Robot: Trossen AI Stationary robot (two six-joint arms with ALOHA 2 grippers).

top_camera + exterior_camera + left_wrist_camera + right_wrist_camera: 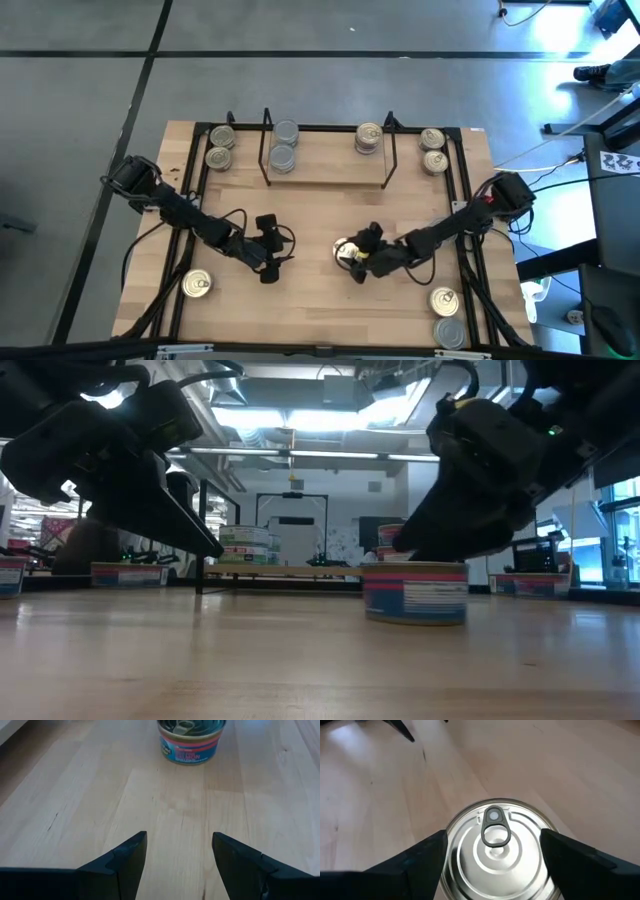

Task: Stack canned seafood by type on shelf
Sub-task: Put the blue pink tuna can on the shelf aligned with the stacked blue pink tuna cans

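Canned seafood, item at work: one flat round tin (pixel 495 845) with a silver pull-ring lid and a pink-and-blue label is standing upright on the tabletop (pixel 310 210), near the middle and a little to the right. The right tool (pixel 352 262) is sitting over this tin with its two dark fingers (pixel 420 857) spread wide, one on each side of the tin; the wrist view is showing them flanking the rim, and whether they are touching it cannot be told. In the low view the tin (pixel 414 592) is resting flat on the wood under the dark bulk of that tool.

Left tool (pixel 268 262): hovering low over bare wood to the left of the tin, fingers (pixel 125 862) standing apart and holding nothing; the same tin (pixel 191 741) is showing ahead of it, well apart.

Shelf (pixel 325 180): a black wire frame with a light board, standing at the far middle of the tabletop. It is carrying stacked silver-topped tins (pixel 284 146) on its left part and gold-lidded tins (pixel 368 138) on its right.

Other tins: two are lying at the far left (pixel 220 146), two at the far right (pixel 432 150), one at the near left (pixel 197 286), and two at the near right (pixel 446 315).
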